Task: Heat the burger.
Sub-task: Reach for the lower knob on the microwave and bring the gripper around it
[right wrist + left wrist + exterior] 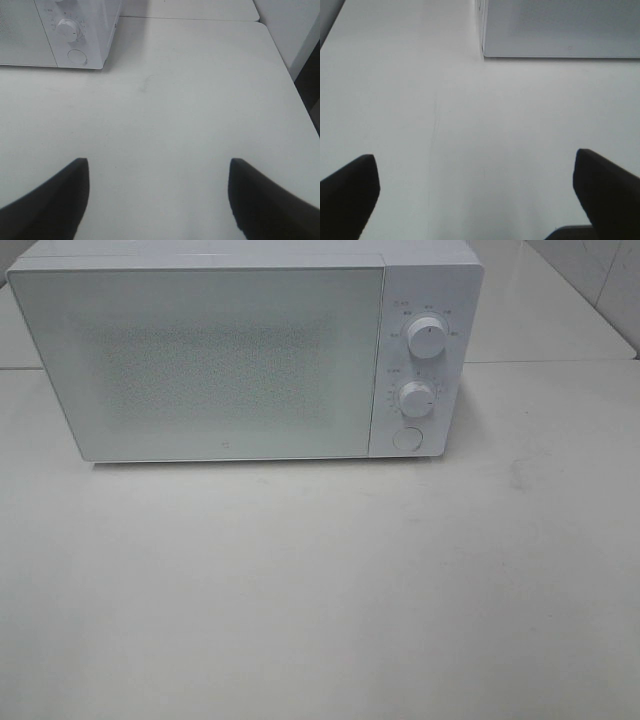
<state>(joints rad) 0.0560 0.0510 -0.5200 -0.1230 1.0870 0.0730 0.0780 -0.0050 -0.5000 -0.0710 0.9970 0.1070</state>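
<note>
White table (300, 590) fills most of every view, and a white microwave (240, 350) stands at the back of it. Its door (200, 360) is shut, and the speckled window is too cloudy to show what, if anything, sits inside. On the panel beside the door are an upper knob (427, 340), a lower knob (416, 398) and a round button (407, 438) beneath them. The burger shows in no view: it is not on the table in front of the microwave and not near either arm, and whether it lies behind the door cannot be told. The left gripper (475, 157) hangs over bare table near the microwave's front corner on the door side, jaws spread wide and holding nothing. The right gripper (157, 162) hovers over the table on the knob side, well apart from the panel, jaws also parted and empty. By my judgement, either the work has not begun or the burger is already shut inside. In both cases the knobs look yet to be worked, though their settings are too small to read.
</note>
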